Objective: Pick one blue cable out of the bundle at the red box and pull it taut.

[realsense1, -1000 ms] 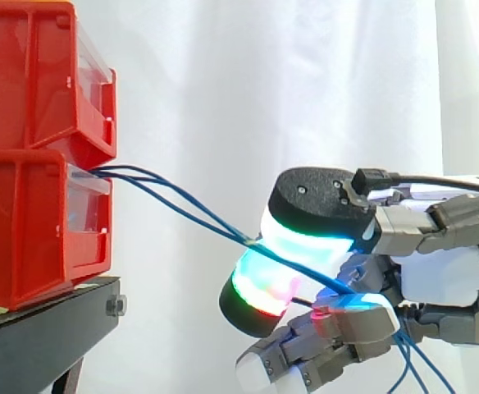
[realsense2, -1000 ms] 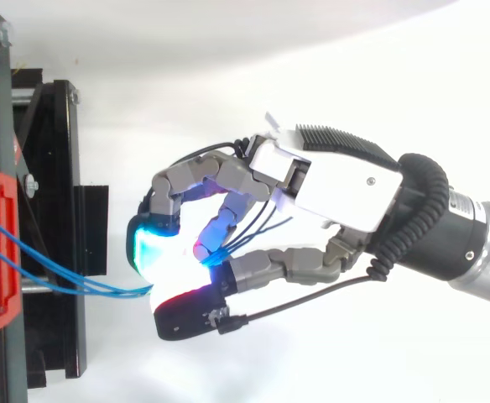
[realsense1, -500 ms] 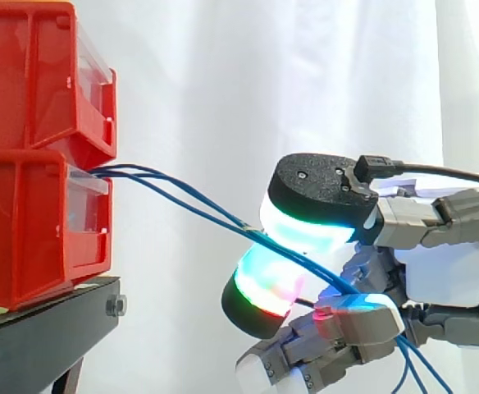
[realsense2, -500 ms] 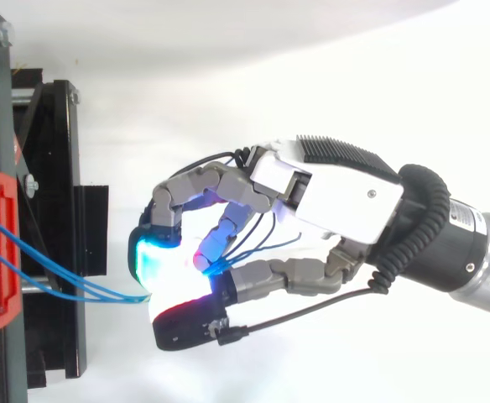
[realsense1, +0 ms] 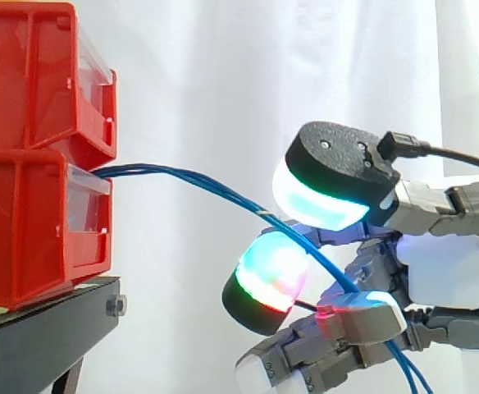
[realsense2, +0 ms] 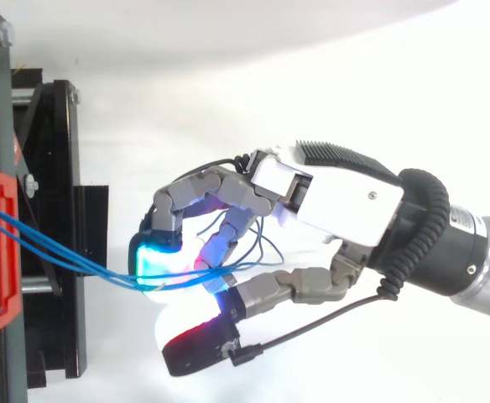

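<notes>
Blue cables (realsense1: 223,194) leave the gap between the two stacked red bins (realsense1: 26,222) at their front edge, run level for a short way, then slope down and away from the bins into the hand (realsense1: 444,271). They hang in a shallow arc, with some slack. In the side view they stay close together as one bundle, and I cannot tell whether one strand is separated from the rest. From above, the cables (realsense2: 60,252) cross the front lip of the bins (realsense2: 2,311) as two or three near-parallel lines and come together just before they reach the hand (realsense2: 329,189). Fingers (realsense1: 321,193) are curled round the bundle. The cables pass under the upper pad, which glows cyan and green, and over the lower pad, which glows cyan, green and red. There is a visible gap between these two pads. Beyond them the cables go behind a third curled finger, then trail down on the side of the hand away from the bins. From above, loose loops of cable show inside the curl of the fingers, near the palm. The hand is well clear of the bins, level with the lower bin. Bins sit on a black stand (realsense1: 51,320), with a white curtain (realsense1: 207,82) behind them.
</notes>
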